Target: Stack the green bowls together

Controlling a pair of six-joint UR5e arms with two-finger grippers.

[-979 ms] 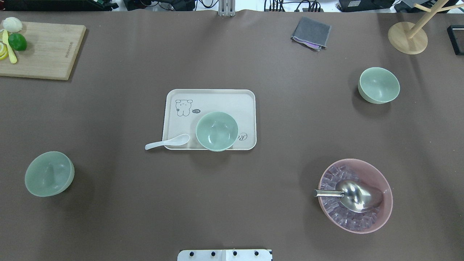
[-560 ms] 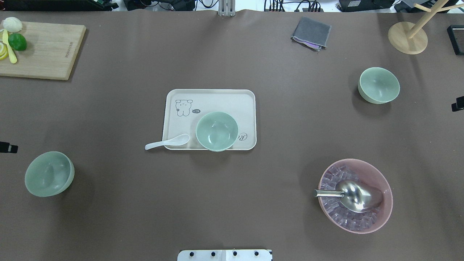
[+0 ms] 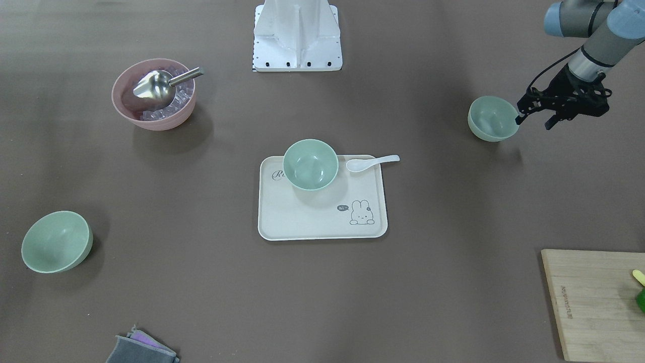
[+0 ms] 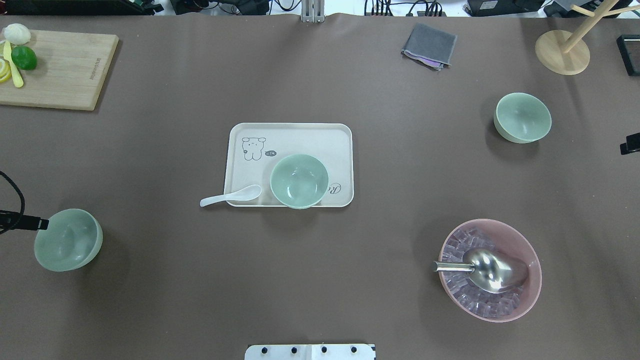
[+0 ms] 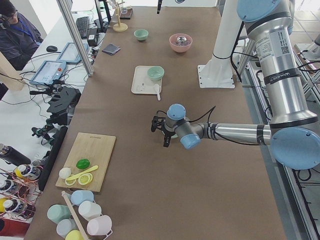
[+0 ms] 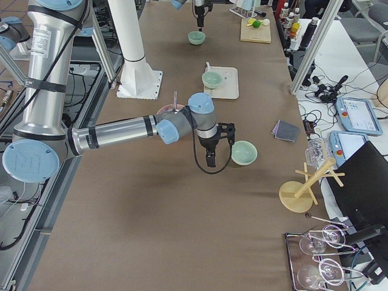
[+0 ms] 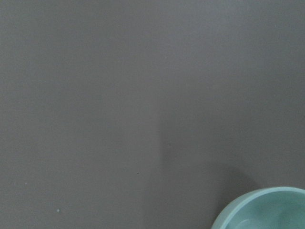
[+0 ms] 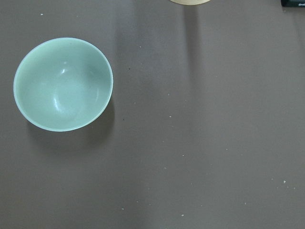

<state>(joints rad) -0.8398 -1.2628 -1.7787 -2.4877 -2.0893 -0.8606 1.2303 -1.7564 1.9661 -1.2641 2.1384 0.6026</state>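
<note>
Three pale green bowls are apart on the table. One (image 4: 299,181) stands on the cream tray (image 4: 290,137). One (image 4: 68,240) is at the near left, one (image 4: 522,117) at the far right. My left gripper (image 3: 534,122) is open and empty, just beside the left bowl (image 3: 493,118), with one fingertip (image 4: 42,224) at its rim. That bowl's rim shows low right in the left wrist view (image 7: 267,210). My right gripper (image 4: 630,145) only pokes in at the right edge; it is open and empty. The right wrist view shows the far right bowl (image 8: 63,83) below it.
A pink bowl (image 4: 520,295) with ice and a metal scoop (image 4: 492,270) sits near right. A white spoon (image 4: 231,196) leans on the tray's edge. A cutting board (image 4: 60,70) with fruit, a grey cloth (image 4: 429,46) and a wooden stand (image 4: 562,52) lie along the far side.
Both grippers have come into the overhead view from its edges. The left fingertip moved right and down to the left bowl's rim. The right one barely shifted. The bowls have not moved.
</note>
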